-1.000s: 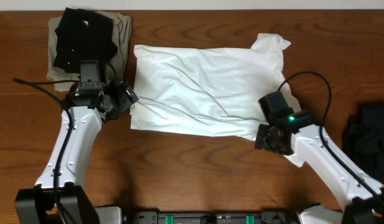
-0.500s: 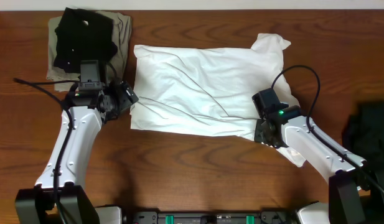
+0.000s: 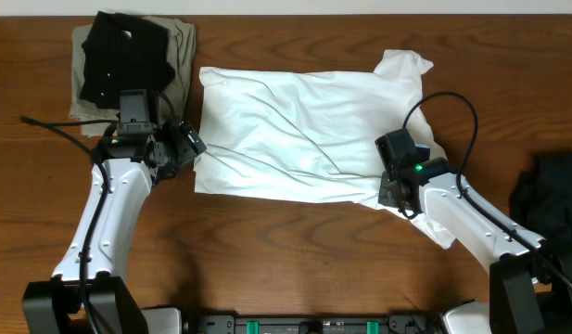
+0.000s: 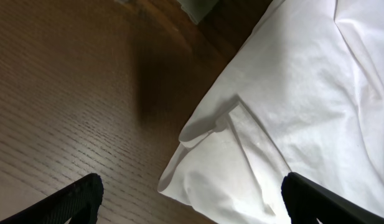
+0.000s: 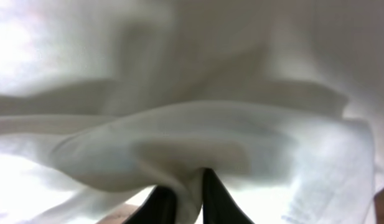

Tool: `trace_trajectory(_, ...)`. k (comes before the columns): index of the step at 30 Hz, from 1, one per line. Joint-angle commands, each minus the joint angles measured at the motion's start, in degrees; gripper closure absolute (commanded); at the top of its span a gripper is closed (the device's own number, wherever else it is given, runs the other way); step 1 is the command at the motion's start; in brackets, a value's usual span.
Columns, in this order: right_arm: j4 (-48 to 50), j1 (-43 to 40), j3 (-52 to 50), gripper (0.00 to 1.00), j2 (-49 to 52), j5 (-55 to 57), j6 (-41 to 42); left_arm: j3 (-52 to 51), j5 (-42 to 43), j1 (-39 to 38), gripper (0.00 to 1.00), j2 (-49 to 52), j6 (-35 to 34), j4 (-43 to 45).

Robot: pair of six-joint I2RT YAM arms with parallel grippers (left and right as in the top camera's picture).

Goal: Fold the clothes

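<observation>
Sprawling across the middle of the wooden table (image 3: pixel 267 260), the white garment (image 3: pixel 304 139) lay rumpled, its long side running left to right. The left gripper (image 3: pixel 182 145) hovered at the cloth's lower-left corner with its 2 fingers (image 4: pixel 79 198) spread wide and nothing between them; its wrist view showed that folded corner lying flat on the wood. The right gripper (image 3: pixel 390 195) sat at the lower-right edge, clenched on a pinched fold of the white fabric, its dark fingertips (image 5: pixel 160 202) nearly meeting. In the upper left of the frame a black garment (image 3: pixel 123 56) rested on an olive one (image 3: pixel 182 46). Another dark heap (image 3: pixel 545 199) lay at the right edge.
</observation>
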Motion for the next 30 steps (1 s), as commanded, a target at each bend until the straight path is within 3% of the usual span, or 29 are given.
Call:
trace_trajectory(1, 1.16, 0.42, -0.02, 0.96, 0.37, 2.75, 0.11, -0.31, -0.31, 0.0, 0.06, 0.11, 0.72, -0.37)
trace_trajectory(25, 17.84, -6.01, 0.63, 0.98, 0.48, 6.56, 0.02, -0.31, -0.31, 0.0, 0.06, 0.11, 0.74, -0.55)
trace_trajectory(26, 18.56, -6.19, 0.63, 0.88, 0.5, 5.64, -0.79, -0.31, -0.33, 0.0, 0.06, 0.11, 0.74, -0.55)
trace_trajectory(27, 19.15, -6.23, 0.63, 0.71, 0.57, 4.79, -1.62, -0.31, -0.31, 0.0, 0.06, 0.11, 0.74, -0.55)
trace_trajectory(30, 19.1, -6.23, 0.63, 0.08, 0.57, 3.98, -3.5, -0.31, -0.31, 0.0, 0.06, 0.11, 1.88, -0.46)
